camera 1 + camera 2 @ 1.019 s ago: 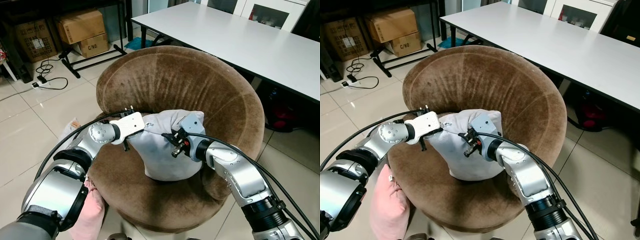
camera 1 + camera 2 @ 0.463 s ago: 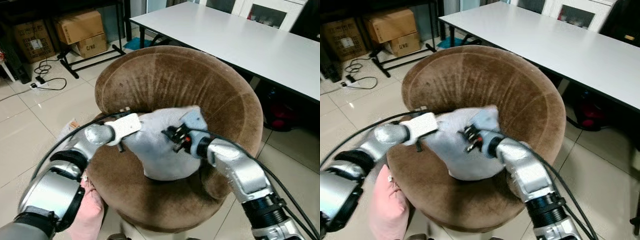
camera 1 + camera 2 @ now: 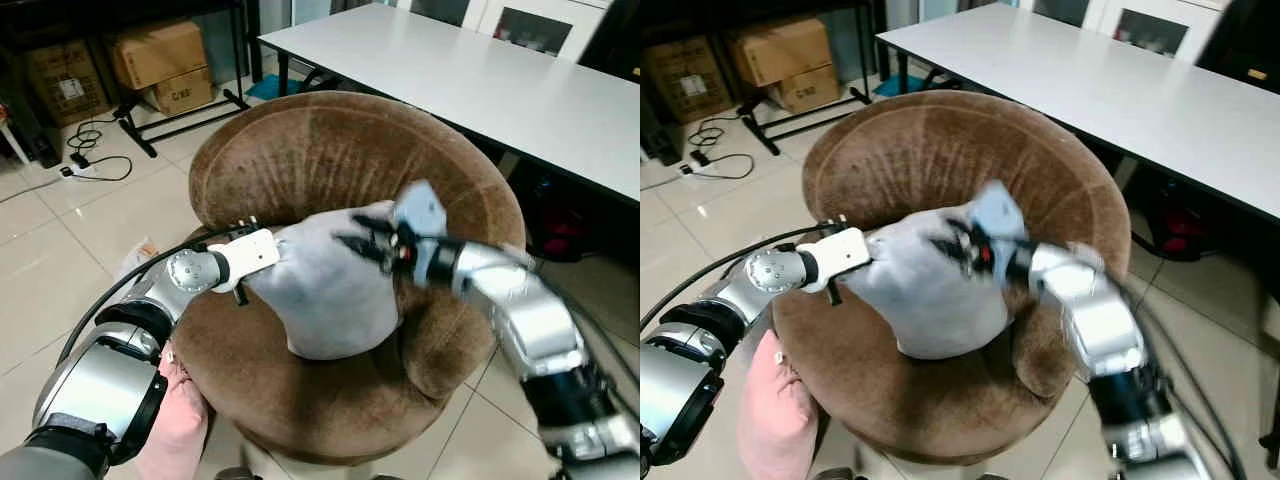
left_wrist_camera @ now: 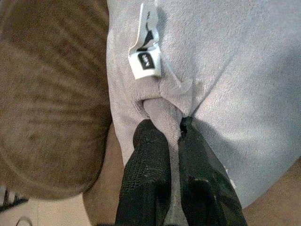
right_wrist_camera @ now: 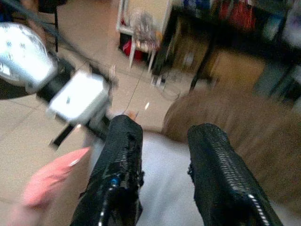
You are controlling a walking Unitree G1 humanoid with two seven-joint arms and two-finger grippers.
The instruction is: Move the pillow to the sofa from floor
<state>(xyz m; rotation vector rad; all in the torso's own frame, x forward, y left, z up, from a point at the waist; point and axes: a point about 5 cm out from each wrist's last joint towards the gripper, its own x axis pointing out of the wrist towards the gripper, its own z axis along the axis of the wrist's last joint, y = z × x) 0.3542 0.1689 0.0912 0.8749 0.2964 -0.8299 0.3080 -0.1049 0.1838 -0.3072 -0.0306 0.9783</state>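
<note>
A grey pillow (image 3: 325,290) rests on the seat of the round brown sofa chair (image 3: 330,140), leaning toward its back. My left gripper (image 4: 167,123) is shut on a corner of the pillow beside a white label (image 4: 146,63), at the pillow's left side. My right gripper (image 3: 368,238) hovers just over the pillow's upper right part, blurred by motion. Its fingers (image 5: 123,141) stand open with nothing between them.
A pink pillow (image 3: 175,425) lies on the tiled floor at the chair's left foot. A long white table (image 3: 480,80) stands behind and to the right. Cardboard boxes (image 3: 160,55) and cables (image 3: 95,150) are at the back left.
My right gripper has come off the pillow and swung up. The pillow has settled a little on the seat. The left gripper keeps its hold.
</note>
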